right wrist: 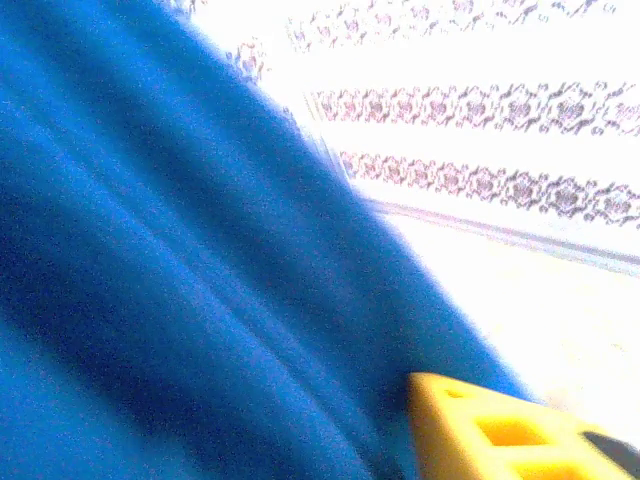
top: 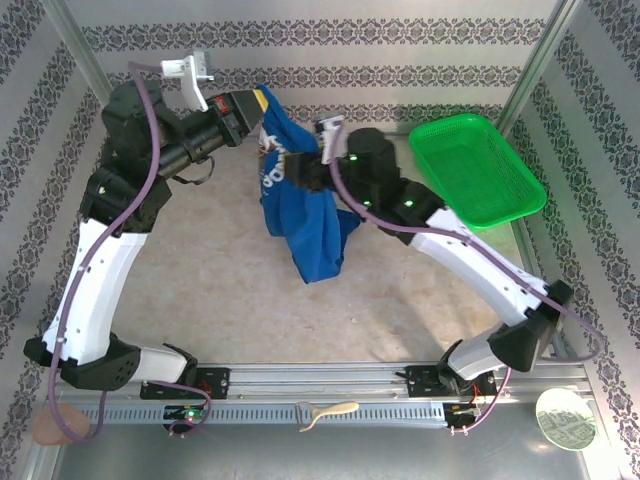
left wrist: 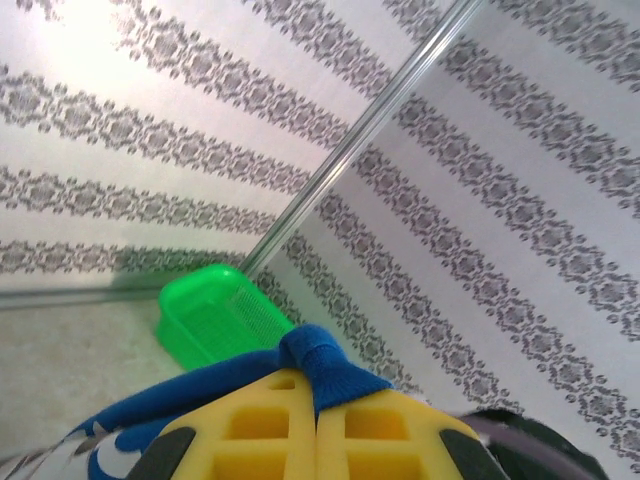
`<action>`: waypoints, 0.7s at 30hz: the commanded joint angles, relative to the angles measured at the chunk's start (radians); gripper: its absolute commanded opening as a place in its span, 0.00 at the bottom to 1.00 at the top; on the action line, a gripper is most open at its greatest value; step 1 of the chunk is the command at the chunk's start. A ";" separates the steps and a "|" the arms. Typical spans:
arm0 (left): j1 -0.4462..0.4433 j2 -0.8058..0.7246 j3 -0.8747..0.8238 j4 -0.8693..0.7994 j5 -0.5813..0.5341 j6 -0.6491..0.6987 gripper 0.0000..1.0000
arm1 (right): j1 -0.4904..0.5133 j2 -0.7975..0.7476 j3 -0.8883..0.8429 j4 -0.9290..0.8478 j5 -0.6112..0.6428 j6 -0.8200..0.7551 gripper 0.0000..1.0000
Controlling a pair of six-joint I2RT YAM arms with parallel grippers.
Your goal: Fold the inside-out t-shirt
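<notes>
Two arms stand on the rail [top: 330, 378] at your near edge: the left arm [top: 95, 250] bends up the left side, the right arm [top: 490, 275] slants in from the right. Past them, over the middle of the table [top: 200, 280], the shirt [top: 305, 220] hangs as a bunched blue mass. You cannot tell whether its lowest point touches the tabletop or hangs just above it. White lettering shows on its upper left folds.

Your right gripper [top: 298, 170] is pushed into the cloth from the right, about halfway up. On its wrist camera the shirt [right wrist: 200, 250] lies against one yellow finger [right wrist: 500, 430], and you cannot tell whether that gripper is clamped or loose.

Farther back, your left gripper [top: 252, 105] holds the shirt's top edge off the table. On its wrist camera the two yellow fingers [left wrist: 250, 430] are pressed together, with a knot of blue cloth pinched at their tips.

Right of the shirt, just beside the right arm's wrist, sits a green basket [top: 478, 170]. Patterned walls [top: 350, 40] close the far side.
</notes>
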 commanded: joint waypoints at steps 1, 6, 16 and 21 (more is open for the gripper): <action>-0.014 0.023 -0.010 0.035 0.007 0.007 0.00 | -0.113 -0.058 -0.117 0.028 -0.112 0.062 0.35; -0.024 0.067 -0.157 0.148 0.053 -0.058 0.00 | -0.162 -0.093 -0.272 0.029 -0.054 0.059 0.66; -0.061 0.117 -0.318 0.244 0.078 -0.090 0.00 | -0.056 -0.398 -0.563 0.067 0.086 0.034 0.68; -0.076 0.126 -0.321 0.245 0.095 -0.090 0.00 | 0.039 -0.433 -0.588 0.121 0.097 0.017 0.67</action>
